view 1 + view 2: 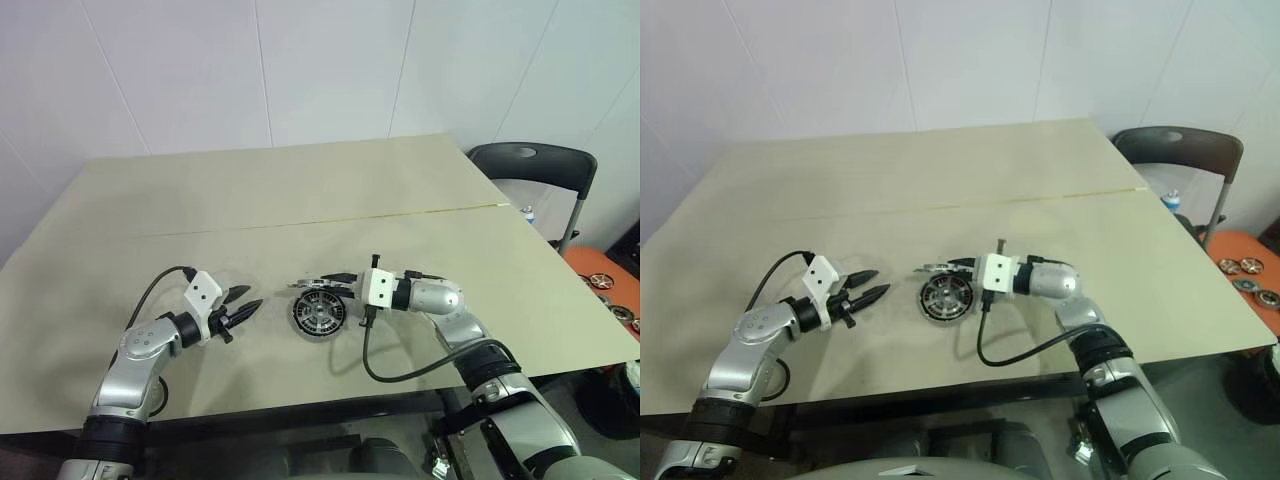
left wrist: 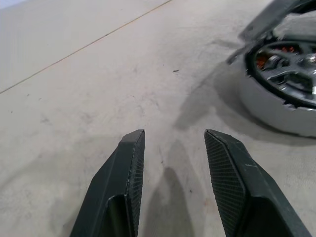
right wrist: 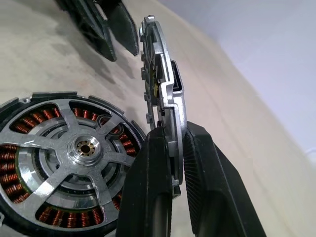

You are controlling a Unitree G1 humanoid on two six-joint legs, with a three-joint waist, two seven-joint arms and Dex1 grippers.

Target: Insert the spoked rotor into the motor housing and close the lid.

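Observation:
The motor housing [image 1: 318, 313] lies flat on the tan table [image 1: 250, 190], its copper windings [image 3: 10, 155] showing under the spoked rotor [image 3: 74, 148], which sits inside it with silver spokes and hub facing up. My right gripper [image 3: 170, 131] is shut on the lid [image 3: 160, 84], a notched silver-grey disc held by its rim just above the far edge of the housing; from the head it appears as a thin flat lid [image 1: 305, 285]. My left gripper [image 1: 245, 300] hovers open and holding nothing a short way left of the housing [image 2: 286, 84].
A dark folding chair [image 1: 530, 160] stands past the table's far right corner. Small round parts [image 1: 600, 280] lie on an orange surface off the right edge. A black cable [image 1: 400, 370] loops from my right wrist near the front edge.

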